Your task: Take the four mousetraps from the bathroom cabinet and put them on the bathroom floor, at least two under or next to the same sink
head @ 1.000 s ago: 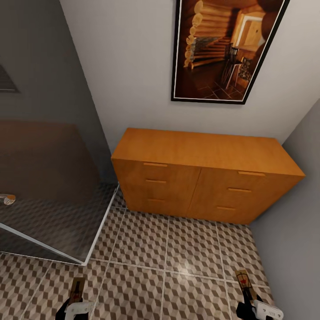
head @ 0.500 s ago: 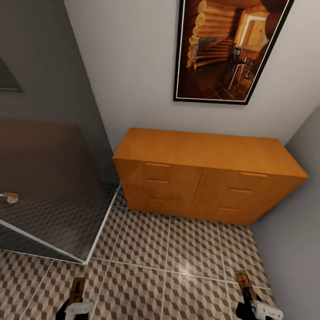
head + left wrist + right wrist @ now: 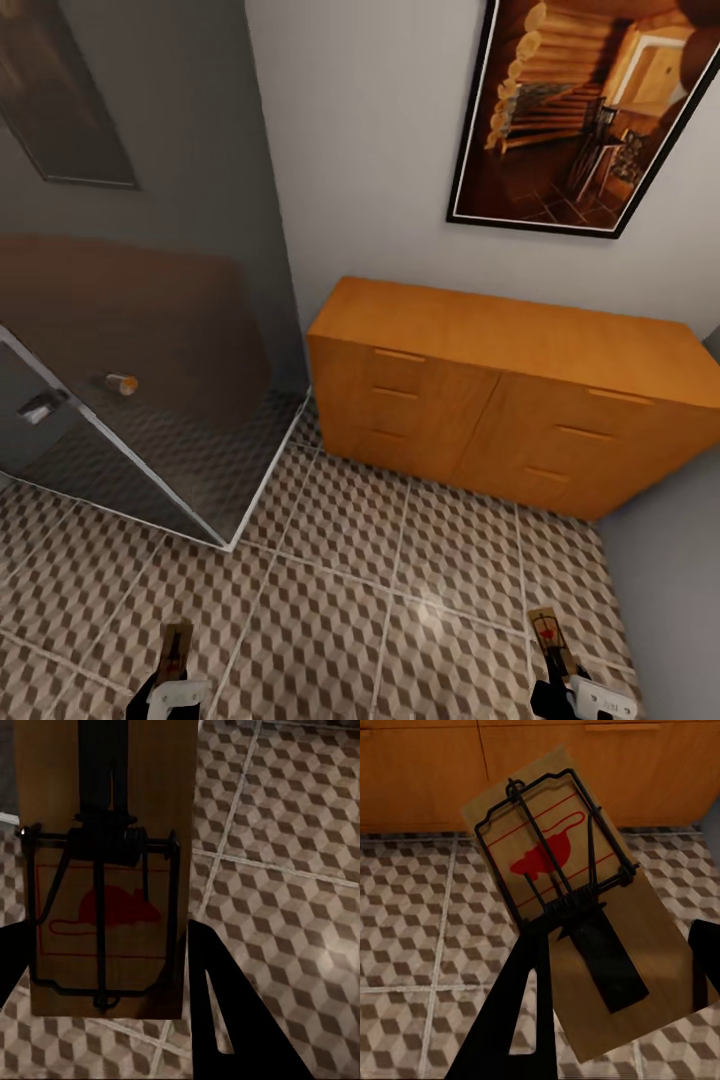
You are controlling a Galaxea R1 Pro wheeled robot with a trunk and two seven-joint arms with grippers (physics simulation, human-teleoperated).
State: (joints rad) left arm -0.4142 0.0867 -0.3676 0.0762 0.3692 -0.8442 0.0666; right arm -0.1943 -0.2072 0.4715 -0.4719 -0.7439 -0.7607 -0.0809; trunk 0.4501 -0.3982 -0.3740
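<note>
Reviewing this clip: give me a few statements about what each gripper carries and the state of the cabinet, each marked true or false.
1. The left gripper holds a mousetrap. True.
2. The right gripper is empty. False: it holds a second mousetrap.
3. A cabinet drawer stands pulled out. False: all six look closed.
4. A framed picture hangs above the cabinet. True.
5. A mousetrap lies on the bathroom floor. False: no trap is seen lying on the tiles.

Framed picture (image 3: 590, 115), glass shower panel (image 3: 130, 400)
</note>
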